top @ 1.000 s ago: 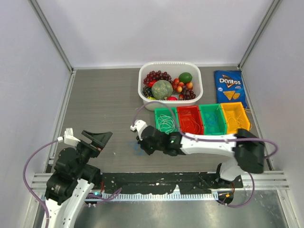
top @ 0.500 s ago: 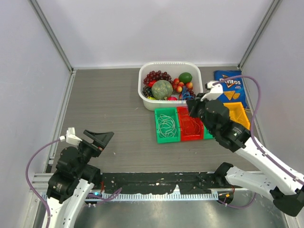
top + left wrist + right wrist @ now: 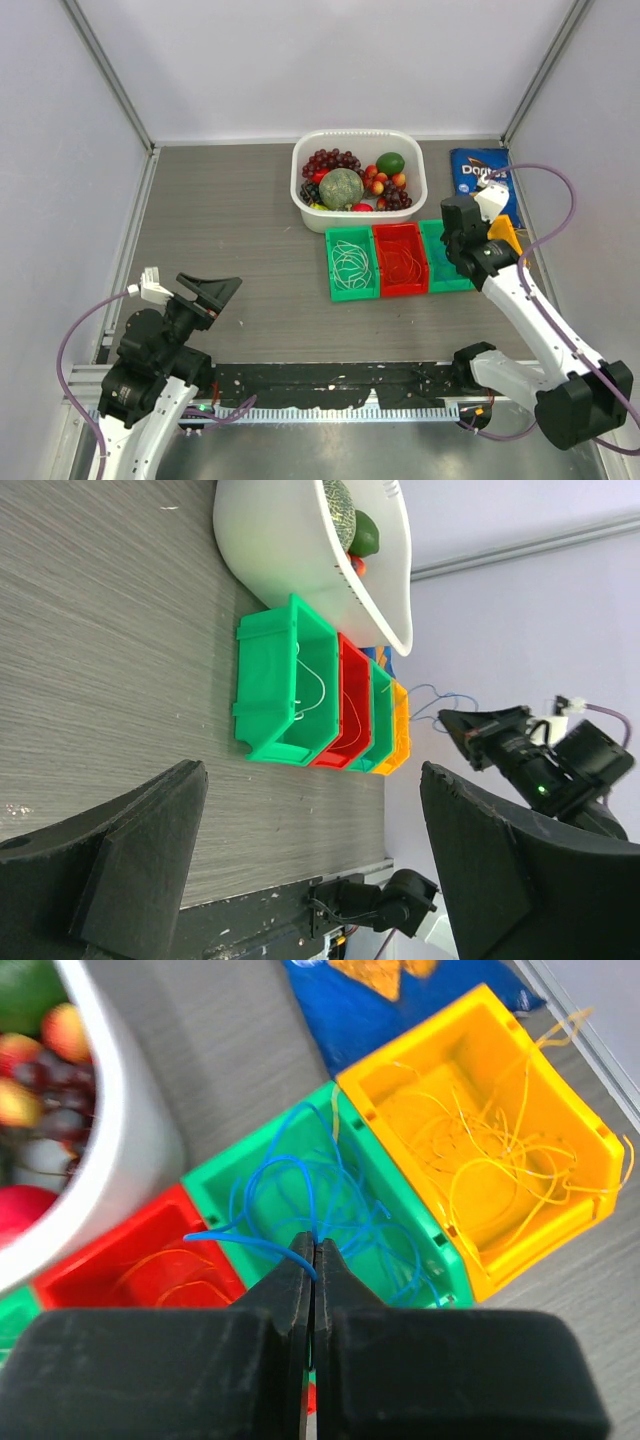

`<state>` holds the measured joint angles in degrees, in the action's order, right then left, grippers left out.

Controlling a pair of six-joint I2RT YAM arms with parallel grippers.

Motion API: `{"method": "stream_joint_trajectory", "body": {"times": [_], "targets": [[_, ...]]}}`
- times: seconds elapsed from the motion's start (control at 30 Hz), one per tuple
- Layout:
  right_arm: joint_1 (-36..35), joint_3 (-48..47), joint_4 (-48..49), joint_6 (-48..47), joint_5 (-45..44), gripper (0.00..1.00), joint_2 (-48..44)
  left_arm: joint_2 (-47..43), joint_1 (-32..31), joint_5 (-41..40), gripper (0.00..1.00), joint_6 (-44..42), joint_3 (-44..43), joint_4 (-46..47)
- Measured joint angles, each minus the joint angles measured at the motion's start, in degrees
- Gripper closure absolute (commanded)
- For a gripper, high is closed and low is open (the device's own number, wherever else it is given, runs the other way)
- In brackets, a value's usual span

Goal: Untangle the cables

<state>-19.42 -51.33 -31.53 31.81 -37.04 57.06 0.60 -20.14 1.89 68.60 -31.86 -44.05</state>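
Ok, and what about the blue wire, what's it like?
The blue cable is a very thin, smooth, bright blue wire bent into lots of loose loops. Most of it lies piled inside a green bin, between the red bin and the yellow bin. The right gripper is shut on one strand above the pile. A loose bit pokes out toward the red bin.

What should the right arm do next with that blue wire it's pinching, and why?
Probably open its jaws. The right gripper is shut on a strand of blue cable right above the green bin that holds blue loops, so releasing should drop it in.
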Motion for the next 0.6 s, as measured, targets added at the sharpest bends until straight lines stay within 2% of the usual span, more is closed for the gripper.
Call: {"method": "stream_joint_trajectory", "body": {"times": [0.17,0.27,0.3,0.33,0.37,0.43,0.47,0.5,0.6], "targets": [[2.08,4.52,0.55,0.66,0.39,0.99,3.98,0.00,0.00,0.35,0.09,0.00,0.00,0.11],[2.36,5.77,0.85,0.90,1.66,0.79,6.84,0.00,0.00,0.39,0.09,0.04,0.00,0.13],[2.36,5.86,1.20,0.98,2.14,0.69,7.91,0.00,0.00,0.39,0.09,0.07,0.00,0.13],[2.36,5.92,1.42,1.11,2.58,0.66,8.85,0.00,0.00,0.42,0.09,0.09,0.00,0.13],[2.36,5.92,1.49,1.29,2.91,0.57,9.49,0.00,0.00,0.44,0.09,0.13,0.00,0.13],[2.36,5.92,1.55,1.01,3.67,0.45,9.81,0.00,0.00,0.68,0.09,0.20,0.00,0.15],[2.36,5.92,1.57,0.90,3.80,0.44,9.57,0.00,0.00,0.76,0.09,0.20,0.00,0.17],[2.36,5.92,1.57,0.76,4.07,0.37,9.09,0.00,0.00,0.79,0.09,0.20,0.00,0.20],[2.36,5.64,1.11,0.17,4.85,0.35,6.91,0.00,0.00,0.81,0.09,0.24,0.00,0.63]]}}
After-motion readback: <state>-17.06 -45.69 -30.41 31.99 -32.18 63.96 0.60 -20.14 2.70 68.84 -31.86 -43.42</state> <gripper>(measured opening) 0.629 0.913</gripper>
